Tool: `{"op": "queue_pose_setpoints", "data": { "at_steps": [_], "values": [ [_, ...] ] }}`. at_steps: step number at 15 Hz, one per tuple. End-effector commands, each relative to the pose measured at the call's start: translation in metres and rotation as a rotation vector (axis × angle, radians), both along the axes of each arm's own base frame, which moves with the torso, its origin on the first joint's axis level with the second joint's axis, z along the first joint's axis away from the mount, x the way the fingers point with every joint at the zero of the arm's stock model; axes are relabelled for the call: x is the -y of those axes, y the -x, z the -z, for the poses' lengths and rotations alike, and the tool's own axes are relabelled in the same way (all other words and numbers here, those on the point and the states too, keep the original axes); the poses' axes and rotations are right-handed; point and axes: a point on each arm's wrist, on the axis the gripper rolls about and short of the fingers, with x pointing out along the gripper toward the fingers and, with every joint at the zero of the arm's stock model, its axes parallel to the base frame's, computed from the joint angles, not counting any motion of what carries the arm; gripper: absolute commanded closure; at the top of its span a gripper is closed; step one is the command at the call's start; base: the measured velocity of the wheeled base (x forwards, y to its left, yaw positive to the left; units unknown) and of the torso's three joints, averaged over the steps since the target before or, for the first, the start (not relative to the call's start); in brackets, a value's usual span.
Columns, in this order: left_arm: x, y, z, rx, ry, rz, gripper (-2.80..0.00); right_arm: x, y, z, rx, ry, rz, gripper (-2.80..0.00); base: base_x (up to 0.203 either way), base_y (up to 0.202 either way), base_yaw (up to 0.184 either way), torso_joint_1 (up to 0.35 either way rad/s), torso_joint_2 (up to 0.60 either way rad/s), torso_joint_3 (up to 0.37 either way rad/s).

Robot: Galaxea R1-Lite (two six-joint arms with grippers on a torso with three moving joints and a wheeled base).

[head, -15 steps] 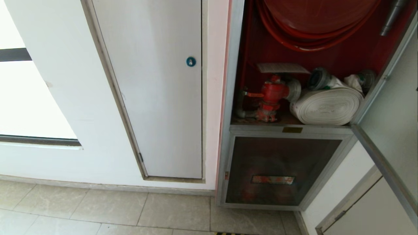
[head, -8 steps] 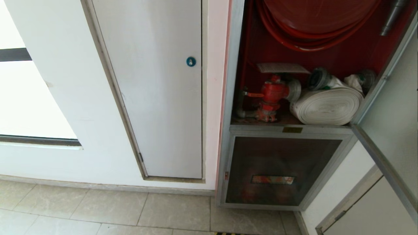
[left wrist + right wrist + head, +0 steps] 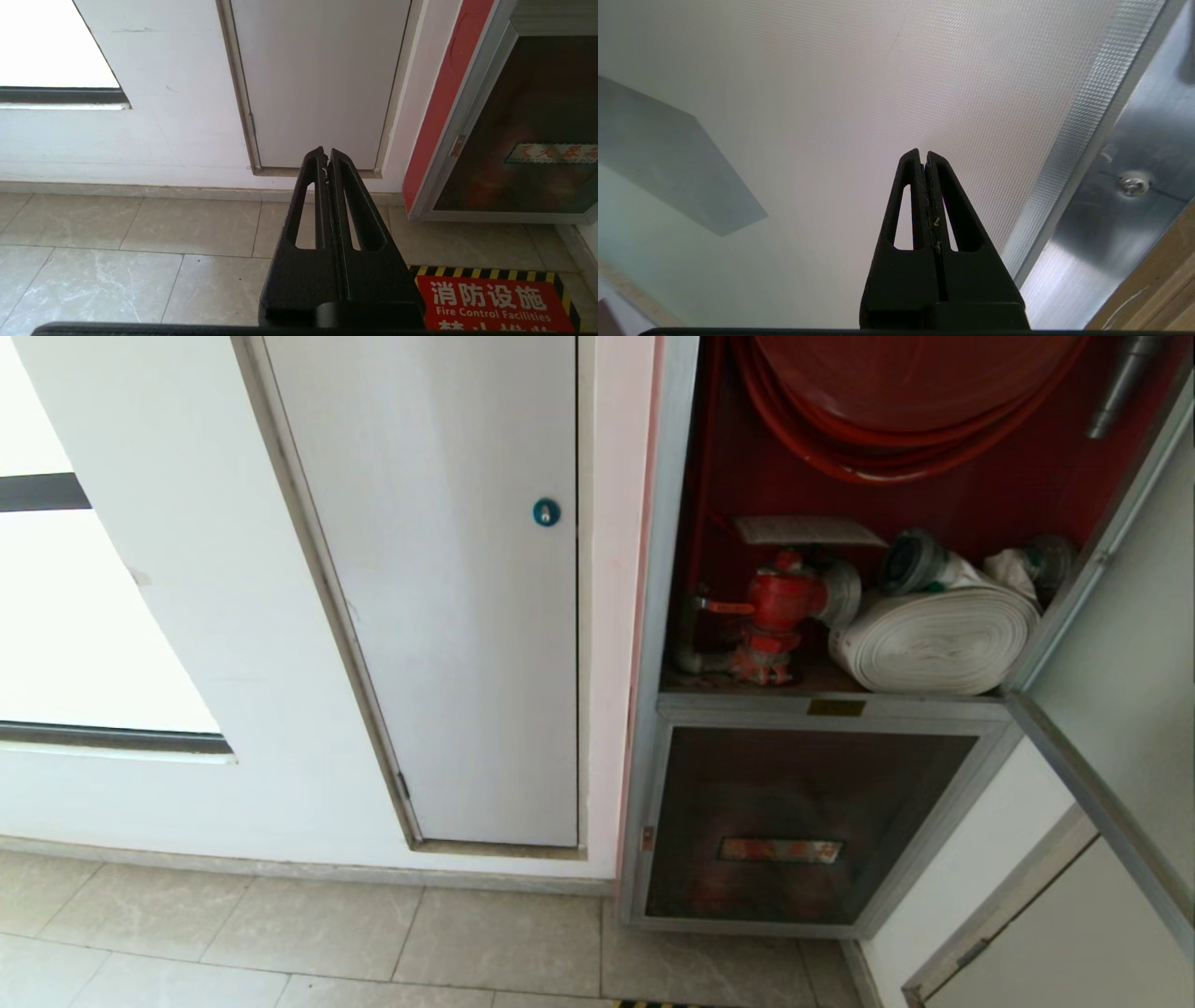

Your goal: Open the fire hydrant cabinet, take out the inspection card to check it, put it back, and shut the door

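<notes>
We see fire hydrant cabinet (image 3: 667, 523) open: inspection card (image 3: 805, 530) above red valve (image 3: 780, 607), white hose (image 3: 934, 639) beside. Right gripper (image 3: 926, 161) fully closed, empty, facing door (image 3: 831, 116); left gripper (image 3: 325, 158) closed, empty.

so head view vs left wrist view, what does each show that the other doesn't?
Head only: the open fire hydrant cabinet interior with the inspection card lying above the red valve, the white rolled hose, the red hose reel, and the door swung open at right.
Left wrist only: the left gripper, shut and pointing at the wall base, and a red fire-control floor sign.
Both: the white panel door, the lower dark glass panel with a red label strip, and the tiled floor.
</notes>
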Motion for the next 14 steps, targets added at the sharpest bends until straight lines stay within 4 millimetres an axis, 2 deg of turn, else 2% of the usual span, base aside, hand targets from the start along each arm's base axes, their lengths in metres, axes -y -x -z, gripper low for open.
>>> {"op": "queue_pose_setpoints", "data": {
  "at_steps": [1, 7, 10, 14],
  "values": [
    [0.0, 0.0, 0.0, -0.002, 0.0, 0.0, 0.0, 0.007, -0.005, 0.002, -0.013, -0.011, 0.024, 0.0, 0.0, 0.0, 0.0, 0.0, 0.0, 0.0],
    [0.0, 0.0, 0.0, -0.002, 0.0, 0.0, 0.0, 0.009, -0.006, 0.003, -0.014, -0.012, 0.025, 0.0, 0.0, 0.0, 0.0, 0.0, 0.0, 0.0],
    [0.0, 0.0, 0.0, -0.001, 0.0, 0.0, 0.0, 0.002, -0.006, 0.003, -0.009, -0.004, -0.039, 0.0, 0.0, 0.0, 0.0, 0.0, 0.0, 0.0],
    [0.0, 0.0, 0.0, -0.001, 0.0, 0.0, 0.0, -0.017, -0.02, 0.013, -0.03, -0.022, -0.197, 0.0, 0.0, 0.0, 0.0, 0.0, 0.0, 0.0]
  ]
}}
